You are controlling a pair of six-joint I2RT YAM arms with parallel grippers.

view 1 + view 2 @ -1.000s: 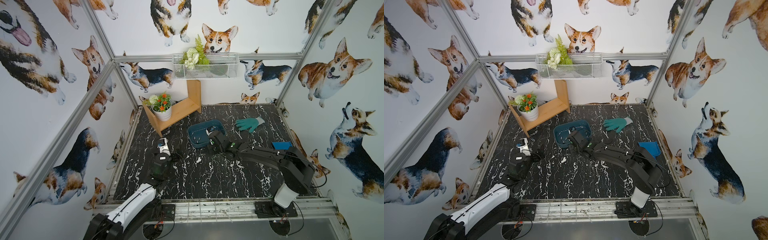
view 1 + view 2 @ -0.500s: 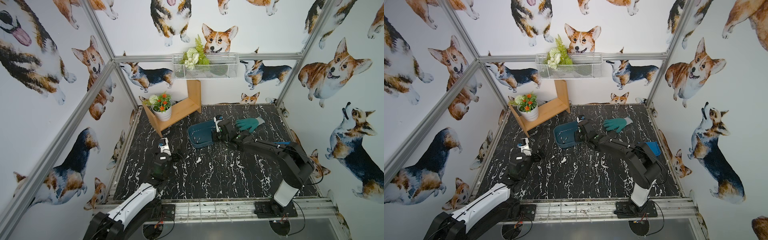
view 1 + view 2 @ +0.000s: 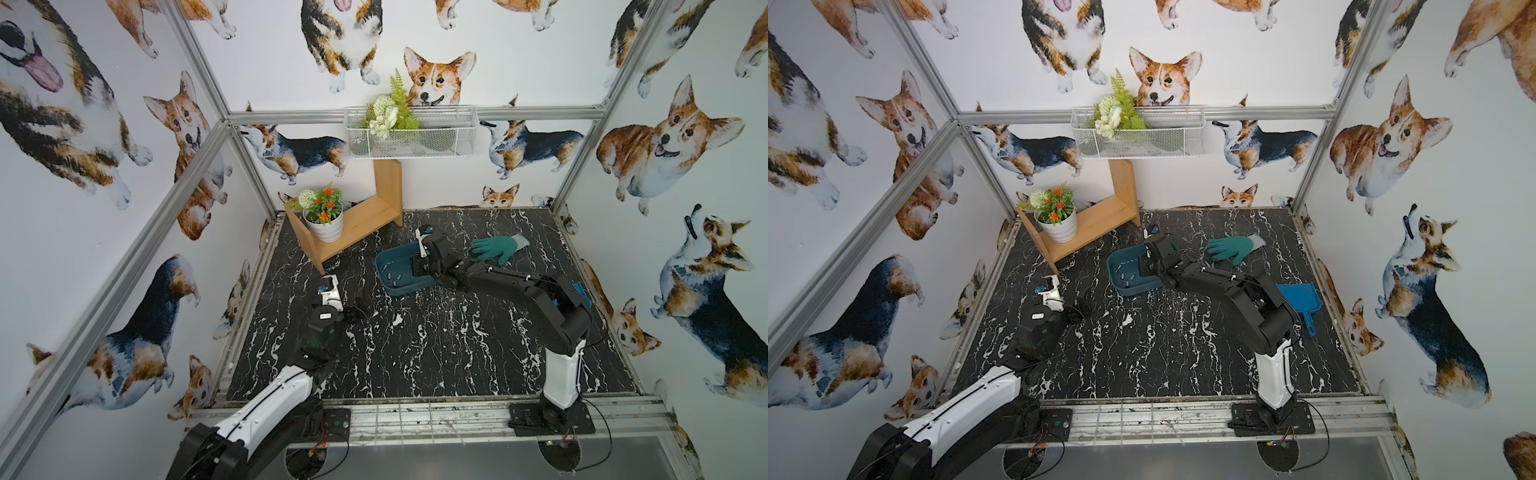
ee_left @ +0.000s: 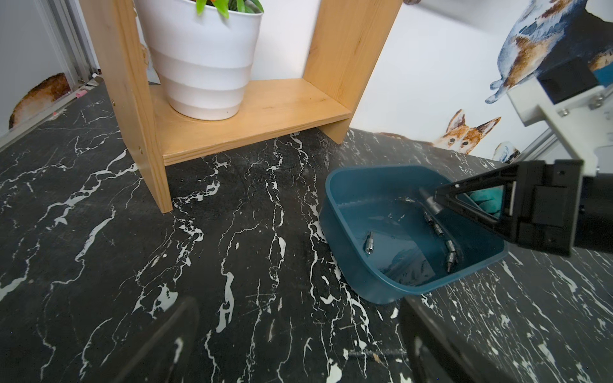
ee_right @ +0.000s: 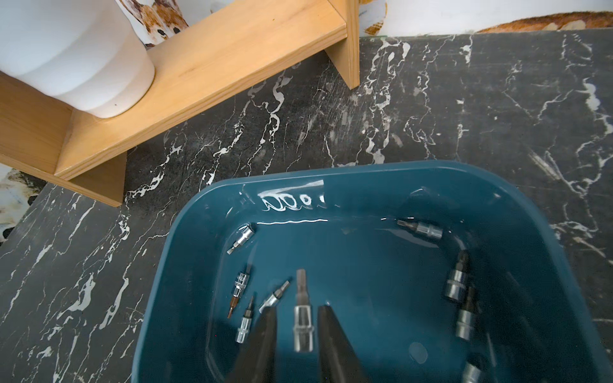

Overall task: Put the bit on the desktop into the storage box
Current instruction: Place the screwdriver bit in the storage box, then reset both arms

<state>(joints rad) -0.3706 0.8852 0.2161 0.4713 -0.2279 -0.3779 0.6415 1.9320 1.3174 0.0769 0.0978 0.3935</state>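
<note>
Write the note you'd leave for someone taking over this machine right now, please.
Left gripper: open, empty, near the table.
Right gripper: open over the storage box, a bit loose between its jaws.
Done: several other bits already lie in the box.
To do: back the right gripper out; scan the table for stray bits, I can spot none among the white veins.
</note>
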